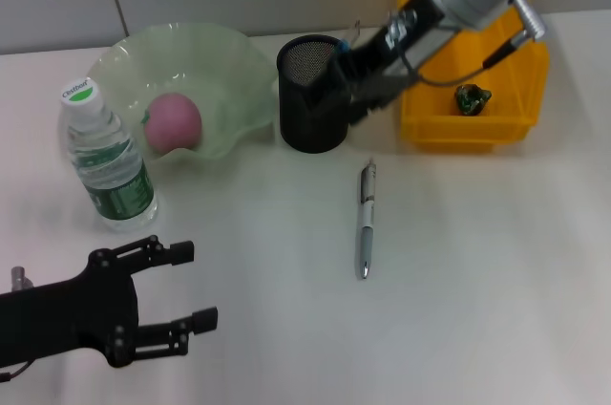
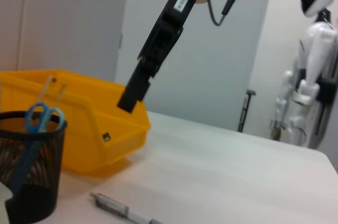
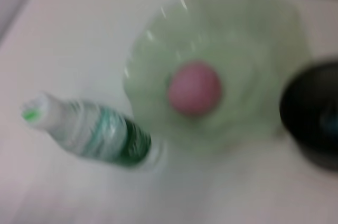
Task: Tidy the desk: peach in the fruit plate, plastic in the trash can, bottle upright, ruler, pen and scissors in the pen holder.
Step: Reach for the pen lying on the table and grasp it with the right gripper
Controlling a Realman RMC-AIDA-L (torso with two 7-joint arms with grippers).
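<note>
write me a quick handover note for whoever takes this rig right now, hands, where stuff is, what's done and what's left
Left hand: open, holding nothing, low over the near left of the desk.
Right hand: in the air near the black pen holder; grip not clear.
Done: peach is in the green fruit plate; bottle stands upright beside the plate; scissors sit in the pen holder; a dark scrap lies in the yellow bin.
Left: pen lies on the desk in front of the holder. Ruler cannot be confirmed.
</note>
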